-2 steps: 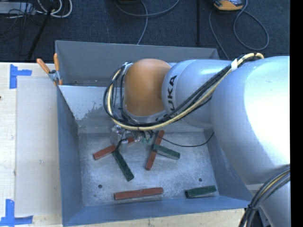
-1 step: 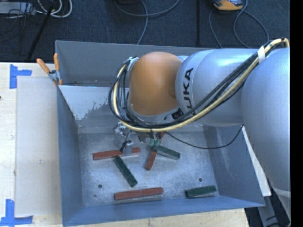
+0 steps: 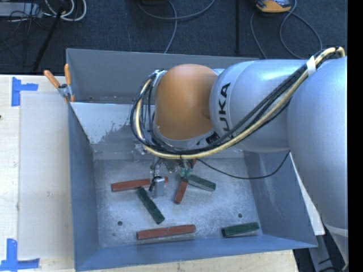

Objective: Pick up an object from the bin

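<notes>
My gripper point(image 3: 159, 181) hangs low in the middle of the bin, under the arm's orange cover. Just to its left a red-brown bar point(image 3: 130, 185) lies flat, its right end reaching the gripper. A dark green bar point(image 3: 151, 205) lies slanted right below the gripper. To the right, a short red-brown bar point(image 3: 180, 192) leans slantwise next to a green bar point(image 3: 200, 182). I see nothing held in the gripper.
A long red-brown bar point(image 3: 165, 232) lies near the bin's front wall, and a green bar point(image 3: 240, 229) sits at the front right. The big arm covers the back and right of the bin.
</notes>
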You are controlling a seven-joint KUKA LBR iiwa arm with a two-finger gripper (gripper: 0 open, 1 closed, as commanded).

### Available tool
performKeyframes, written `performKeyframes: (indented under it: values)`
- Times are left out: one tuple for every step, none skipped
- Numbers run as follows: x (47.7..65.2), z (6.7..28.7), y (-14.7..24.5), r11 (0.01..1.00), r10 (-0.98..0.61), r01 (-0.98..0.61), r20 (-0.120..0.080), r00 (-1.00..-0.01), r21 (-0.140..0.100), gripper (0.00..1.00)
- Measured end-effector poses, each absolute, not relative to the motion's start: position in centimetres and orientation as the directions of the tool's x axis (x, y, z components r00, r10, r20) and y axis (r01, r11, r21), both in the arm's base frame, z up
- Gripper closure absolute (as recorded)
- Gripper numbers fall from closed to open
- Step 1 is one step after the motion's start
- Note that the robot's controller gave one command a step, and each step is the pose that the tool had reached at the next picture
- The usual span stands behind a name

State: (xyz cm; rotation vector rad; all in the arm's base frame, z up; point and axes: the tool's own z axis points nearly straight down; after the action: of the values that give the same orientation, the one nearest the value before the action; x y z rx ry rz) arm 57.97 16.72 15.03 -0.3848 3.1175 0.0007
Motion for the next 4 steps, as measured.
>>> performKeyframes:
  values:
    - [60.4, 6.5, 12.8, 0.953, -0.304, -0.304, 0.007, -0.953, 0.0, 0.0]
    - [60.6, 7.0, 13.0, 0.953, -0.303, -0.303, 0.0, -0.953, 0.0, 1.0]
    - [59.4, 18.3, 8.3, 0.958, -0.287, -0.287, -0.008, -0.958, -0.002, 1.0]
    - [59.3, 17.8, 8.4, 0.958, -0.287, -0.287, -0.001, -0.958, 0.0, 0.0]
